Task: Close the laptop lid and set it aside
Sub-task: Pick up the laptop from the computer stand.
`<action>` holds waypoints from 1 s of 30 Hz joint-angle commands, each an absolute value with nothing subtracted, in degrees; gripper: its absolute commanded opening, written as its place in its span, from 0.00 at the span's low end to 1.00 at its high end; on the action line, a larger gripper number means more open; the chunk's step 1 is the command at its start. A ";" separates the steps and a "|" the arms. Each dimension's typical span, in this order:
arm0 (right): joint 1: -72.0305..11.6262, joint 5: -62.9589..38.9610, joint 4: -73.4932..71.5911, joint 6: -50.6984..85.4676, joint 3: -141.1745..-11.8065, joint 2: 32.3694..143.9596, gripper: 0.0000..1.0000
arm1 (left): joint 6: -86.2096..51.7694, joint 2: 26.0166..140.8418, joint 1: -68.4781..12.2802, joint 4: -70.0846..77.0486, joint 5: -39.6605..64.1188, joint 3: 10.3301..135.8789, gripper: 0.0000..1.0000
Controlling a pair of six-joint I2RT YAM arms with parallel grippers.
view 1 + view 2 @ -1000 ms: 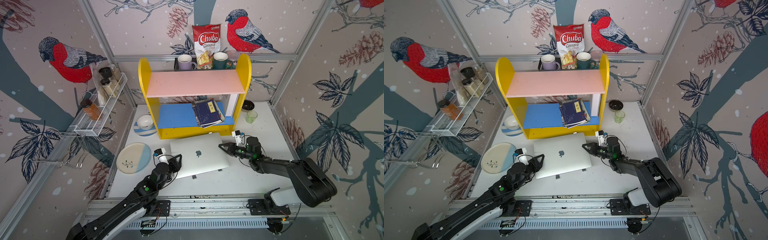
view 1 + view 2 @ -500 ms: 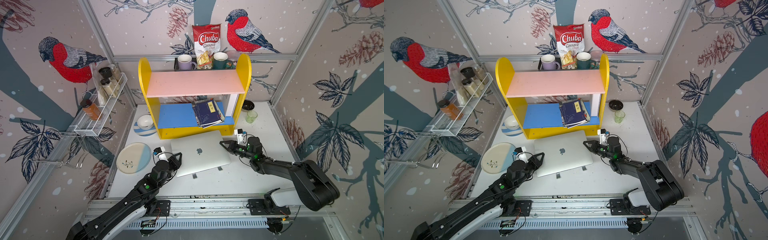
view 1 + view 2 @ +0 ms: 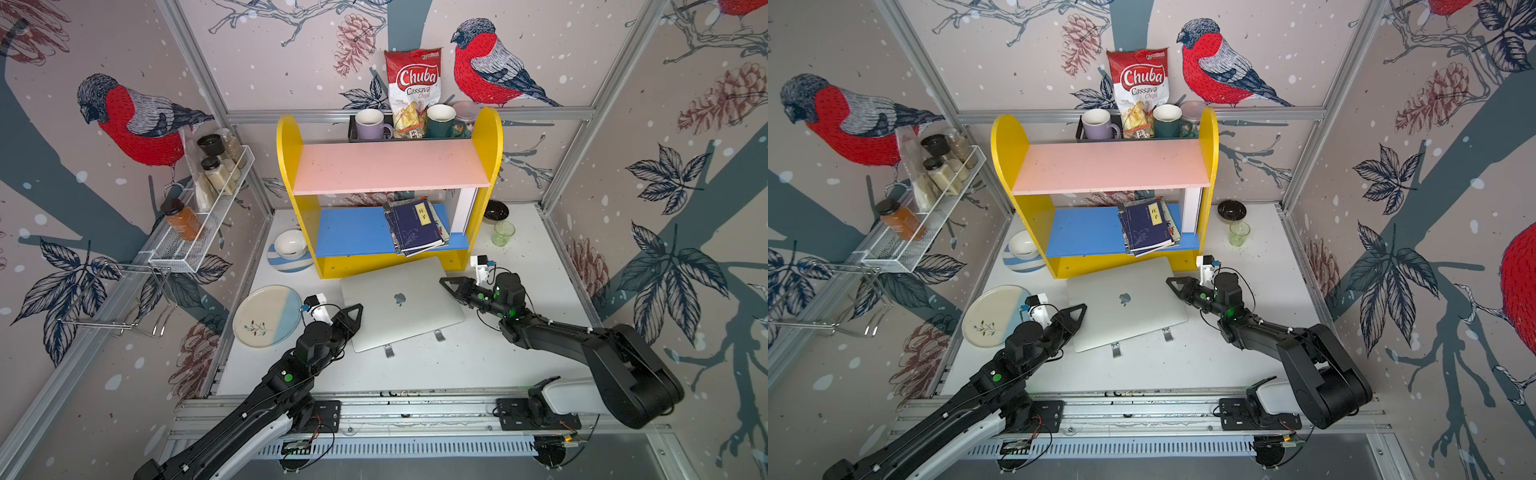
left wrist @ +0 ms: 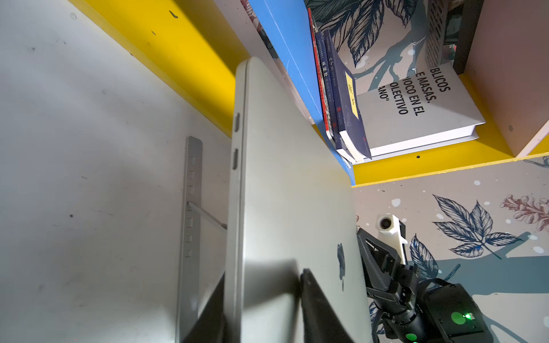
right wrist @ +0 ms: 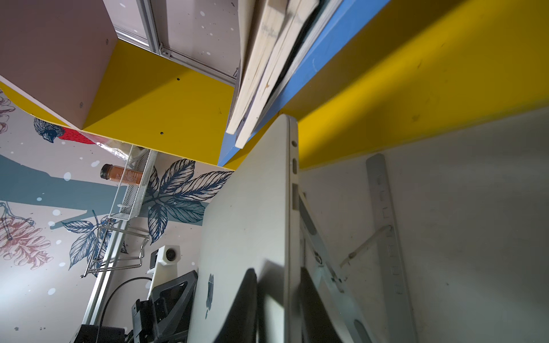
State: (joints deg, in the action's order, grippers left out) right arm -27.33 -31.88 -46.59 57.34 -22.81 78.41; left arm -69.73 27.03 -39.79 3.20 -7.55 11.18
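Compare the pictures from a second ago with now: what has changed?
The laptop, gripped at its sides by the left gripper and right gripper, has shifted slightly toward the yellow shelf. The stand beneath it, plate and books stayed put.

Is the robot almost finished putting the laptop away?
Done: the laptop lid is shut, apple logo up. In hand: the right gripper pinches one side edge of the laptop, and the left gripper has a finger above and below the opposite edge; it grips too. Left: the laptop is over its stand in front of the yellow shelf, so lifting it aside remains.
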 commanded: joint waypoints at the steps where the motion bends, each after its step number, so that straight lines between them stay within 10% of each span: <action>1: -29.80 -52.30 -47.96 57.04 -23.20 77.94 0.19 | -71.77 27.83 -39.84 30.32 14.22 12.76 0.09; 30: -29.95 -53.97 -51.60 66.18 -21.94 69.49 0.37 | -82.38 34.23 -38.19 46.02 14.58 13.65 0.00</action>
State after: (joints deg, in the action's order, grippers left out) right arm -27.40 -29.87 -42.26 58.76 -22.22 70.19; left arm -82.54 32.95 -37.98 34.87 4.14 12.88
